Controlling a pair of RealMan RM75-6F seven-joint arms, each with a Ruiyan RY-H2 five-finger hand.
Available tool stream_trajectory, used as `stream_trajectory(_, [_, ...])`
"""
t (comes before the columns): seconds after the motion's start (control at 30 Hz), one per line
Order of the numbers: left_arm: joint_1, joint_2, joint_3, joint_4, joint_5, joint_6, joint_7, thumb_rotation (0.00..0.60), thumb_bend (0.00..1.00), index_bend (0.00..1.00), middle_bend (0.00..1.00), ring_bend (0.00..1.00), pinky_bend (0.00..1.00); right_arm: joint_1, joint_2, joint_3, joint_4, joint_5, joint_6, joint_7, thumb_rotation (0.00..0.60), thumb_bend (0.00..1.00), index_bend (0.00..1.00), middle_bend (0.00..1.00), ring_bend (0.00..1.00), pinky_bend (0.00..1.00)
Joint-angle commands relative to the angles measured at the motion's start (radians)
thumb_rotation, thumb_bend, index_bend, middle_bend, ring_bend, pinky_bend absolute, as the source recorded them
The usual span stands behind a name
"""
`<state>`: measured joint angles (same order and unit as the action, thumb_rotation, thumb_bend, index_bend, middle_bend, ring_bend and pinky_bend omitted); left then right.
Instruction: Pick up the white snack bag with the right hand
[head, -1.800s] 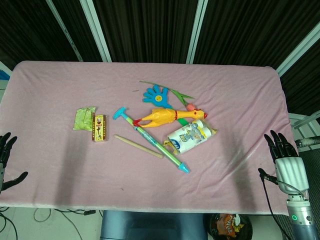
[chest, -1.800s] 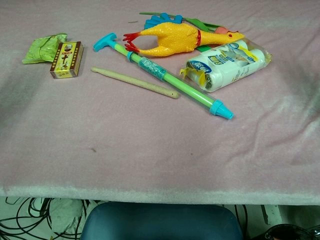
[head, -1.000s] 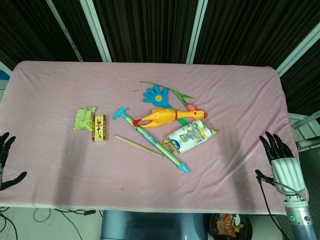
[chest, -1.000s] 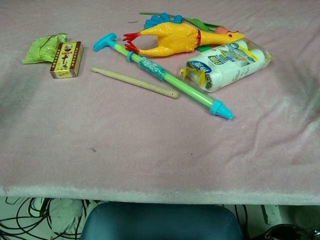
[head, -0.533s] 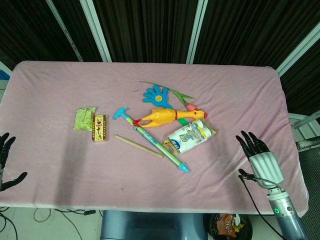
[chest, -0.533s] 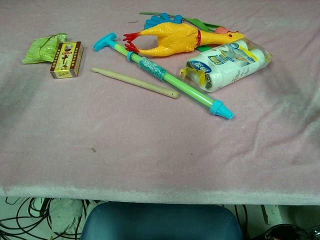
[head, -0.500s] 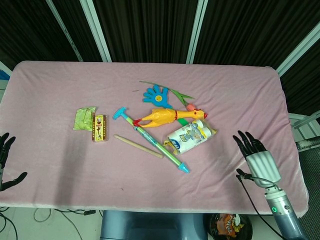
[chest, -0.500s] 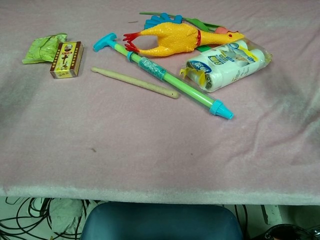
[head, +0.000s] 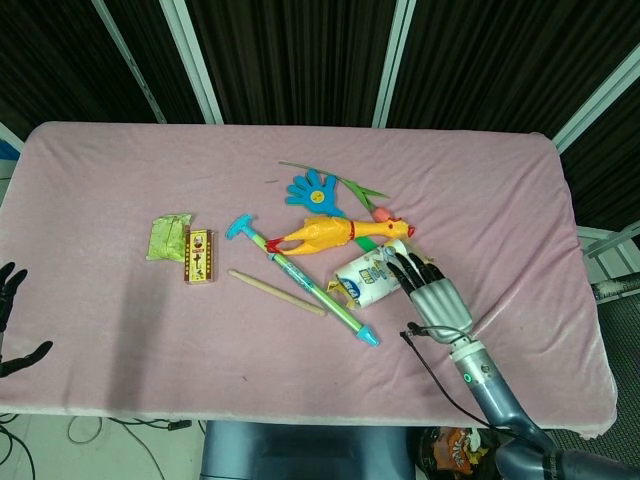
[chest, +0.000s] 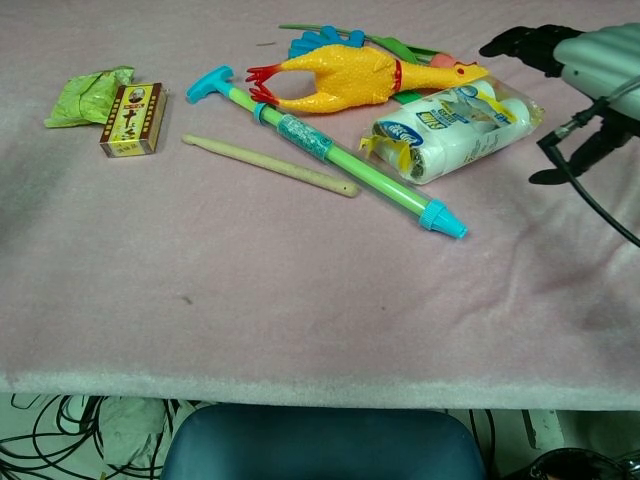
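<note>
The white snack bag lies at the table's middle, just below the yellow rubber chicken. My right hand hovers open with fingers spread, its fingertips over the bag's right end in the head view. The chest view shows this right hand raised to the right of the snack bag, thumb hanging down, holding nothing. My left hand is open at the table's near-left edge, far from everything.
A green and blue squirt tube lies against the bag's left end, with a wooden stick beside it. A blue hand toy sits behind the chicken. A brown box and green packet lie far left.
My right hand has travelled left from the table's right edge to the snack bag's right end and now shows in the chest view. Objects and left hand are unmoved.
</note>
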<state>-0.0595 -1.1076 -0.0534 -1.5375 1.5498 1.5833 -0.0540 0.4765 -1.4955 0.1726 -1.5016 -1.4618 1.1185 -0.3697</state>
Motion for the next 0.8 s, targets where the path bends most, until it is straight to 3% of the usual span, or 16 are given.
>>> stream_trajectory(0.03, [-0.001,0.003,0.000,-0.002,-0.002,-0.004,-0.006,0.600,0.00,0.00,0.00,0.00,0.00,0.032,-0.043,0.025,0.040,0.026,-0.017,-0.012,0.600,0.13,0.00,0.00,0.00,0.22])
stream_trajectory(0.8, [-0.008,0.019,-0.005,-0.024,-0.031,-0.036,-0.035,0.600,0.00,0.00,0.00,0.00,0.00,0.216,-0.221,0.028,0.382,0.033,-0.135,0.038,0.600,0.13,0.00,0.00,0.00,0.22])
